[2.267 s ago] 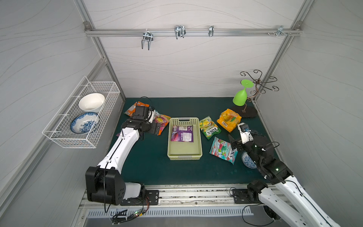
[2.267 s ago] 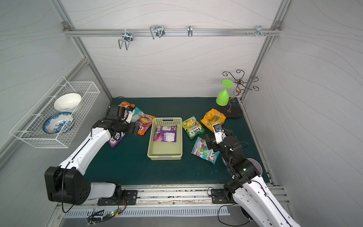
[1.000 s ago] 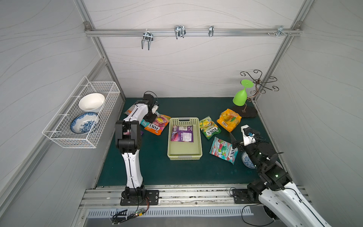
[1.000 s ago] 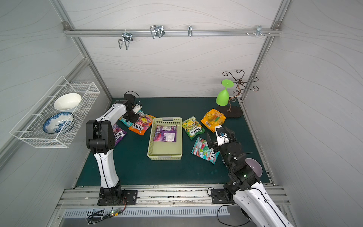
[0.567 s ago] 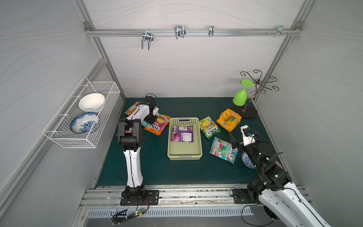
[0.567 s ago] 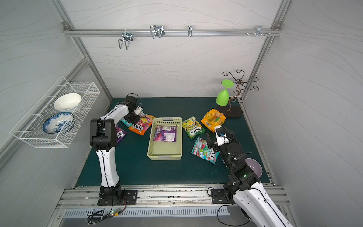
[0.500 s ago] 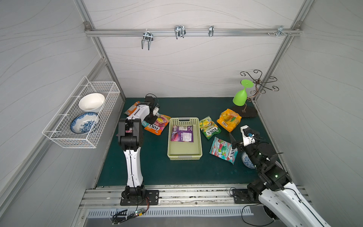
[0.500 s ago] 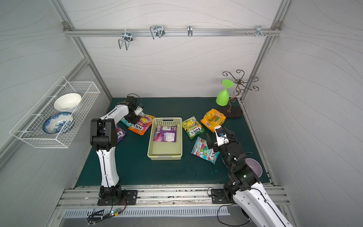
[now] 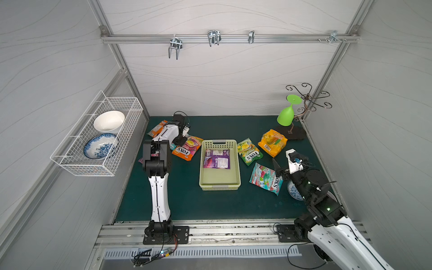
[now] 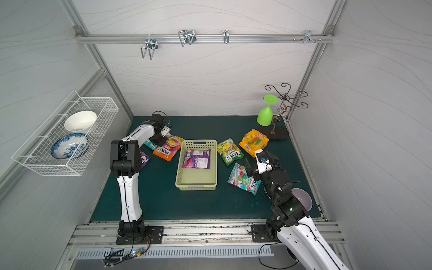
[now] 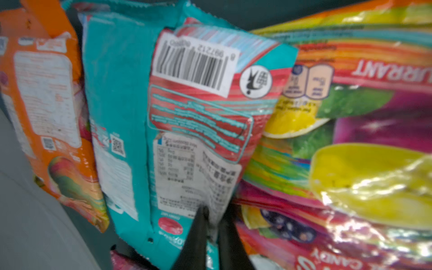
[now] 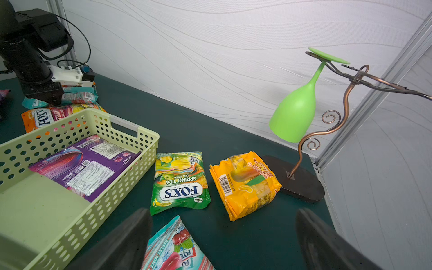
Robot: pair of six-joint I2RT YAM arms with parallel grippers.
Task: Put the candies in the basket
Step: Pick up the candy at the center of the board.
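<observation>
Currently I am seeing the left gripper (image 11: 214,230) pinching shut on the teal bag's (image 11: 187,117) edge; that bag is lying left of the basket (image 9: 219,185), outside it. Meanwhile the right gripper (image 12: 223,212) is hanging wide open, holding nothing, over the mint bag (image 12: 174,247).

8 candy bags (image 9: 157,128) (image 10: 150,145) (image 9: 188,149) (image 10: 145,160) (image 9: 217,159) (image 9: 249,152) (image 9: 272,142) (image 9: 264,178), 1 basket (image 9: 219,187), 1 wire rack (image 9: 77,161), 4 bowls (image 9: 108,121) (image 9: 100,146) (image 10: 304,198), 1 green glass (image 9: 285,115), 1 stand (image 9: 292,134), 4 hooks (image 9: 174,46) (image 9: 214,37) (image 9: 251,36) (image 9: 333,37), 2 arms (image 9: 156,187) (image 9: 327,210).

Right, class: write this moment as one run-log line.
left gripper: shut on teal bag | right gripper: open, empty | basket: one purple bag inside
</observation>
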